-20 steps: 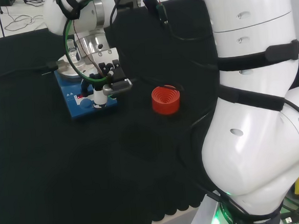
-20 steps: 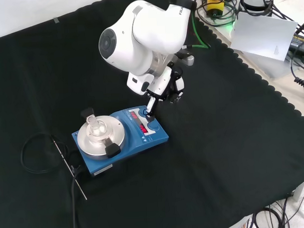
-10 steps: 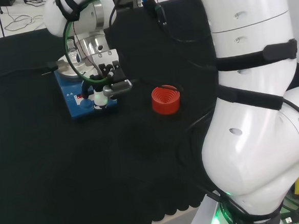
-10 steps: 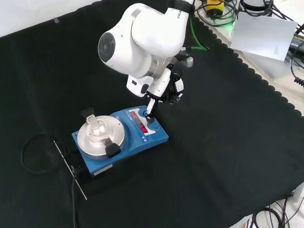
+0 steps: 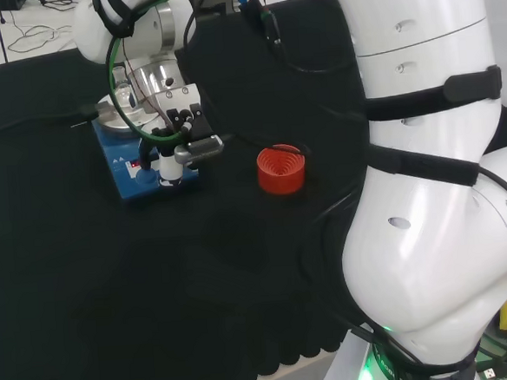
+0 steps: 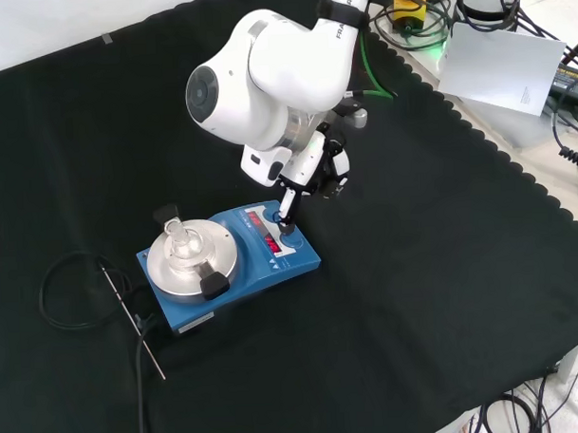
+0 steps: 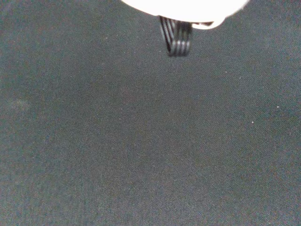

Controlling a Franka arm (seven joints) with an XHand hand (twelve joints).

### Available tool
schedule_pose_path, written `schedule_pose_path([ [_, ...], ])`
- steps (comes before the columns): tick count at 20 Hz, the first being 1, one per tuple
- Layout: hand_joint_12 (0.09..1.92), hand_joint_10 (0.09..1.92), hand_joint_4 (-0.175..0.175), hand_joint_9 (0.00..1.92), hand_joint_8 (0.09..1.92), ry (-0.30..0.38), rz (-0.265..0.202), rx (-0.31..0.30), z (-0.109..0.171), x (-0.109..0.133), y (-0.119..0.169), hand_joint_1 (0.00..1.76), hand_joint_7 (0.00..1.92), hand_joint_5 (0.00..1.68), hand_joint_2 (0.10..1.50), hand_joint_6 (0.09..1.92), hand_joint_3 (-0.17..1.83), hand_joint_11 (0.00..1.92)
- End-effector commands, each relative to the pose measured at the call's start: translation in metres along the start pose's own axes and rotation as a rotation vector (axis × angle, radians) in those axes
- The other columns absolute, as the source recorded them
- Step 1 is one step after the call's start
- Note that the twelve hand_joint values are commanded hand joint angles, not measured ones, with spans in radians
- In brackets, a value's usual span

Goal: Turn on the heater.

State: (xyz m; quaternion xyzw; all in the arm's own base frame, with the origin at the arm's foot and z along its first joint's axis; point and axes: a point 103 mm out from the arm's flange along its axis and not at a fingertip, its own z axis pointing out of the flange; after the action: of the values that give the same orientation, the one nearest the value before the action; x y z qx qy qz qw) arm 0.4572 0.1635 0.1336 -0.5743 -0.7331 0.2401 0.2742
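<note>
The heater is a blue box with a round metal plate and a red lit display, and it stands left of centre on the cloth. My hand hangs over its control end. One straight finger points down and touches the blue knob on the panel. In the head view the hand is above the heater, with the fingertip on the panel. A blurred white part of the hand shows over bare cloth in the wrist view.
A small clear glass flask stands on the metal plate, next to a black clip. A thin metal probe and a coiled black cable lie left of the heater. A red ribbed ring sits on the cloth near the hand.
The arm and hand have hardly moved in the front view. The straight finger has stayed on the heater's panel at the knob.
</note>
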Motion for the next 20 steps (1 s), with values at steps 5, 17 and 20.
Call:
schedule_pose_path([
  [5,1.32,1.51,-0.077,1.63,1.65,-0.002,-0.001,0.004,0.0006,0.0010,-0.0011,1.42,1.58,0.24,0.68,0.51,1.04,1.22],
  [17,1.32,1.50,-0.078,1.63,1.65,-0.004,0.001,0.011,0.0036,0.0012,-0.0006,1.42,1.58,0.23,0.68,0.53,1.04,1.22],
  [20,1.32,1.50,-0.078,1.63,1.65,-0.004,0.001,0.015,0.0061,0.0013,0.0009,1.42,1.58,0.23,0.68,0.53,1.04,1.22],
])
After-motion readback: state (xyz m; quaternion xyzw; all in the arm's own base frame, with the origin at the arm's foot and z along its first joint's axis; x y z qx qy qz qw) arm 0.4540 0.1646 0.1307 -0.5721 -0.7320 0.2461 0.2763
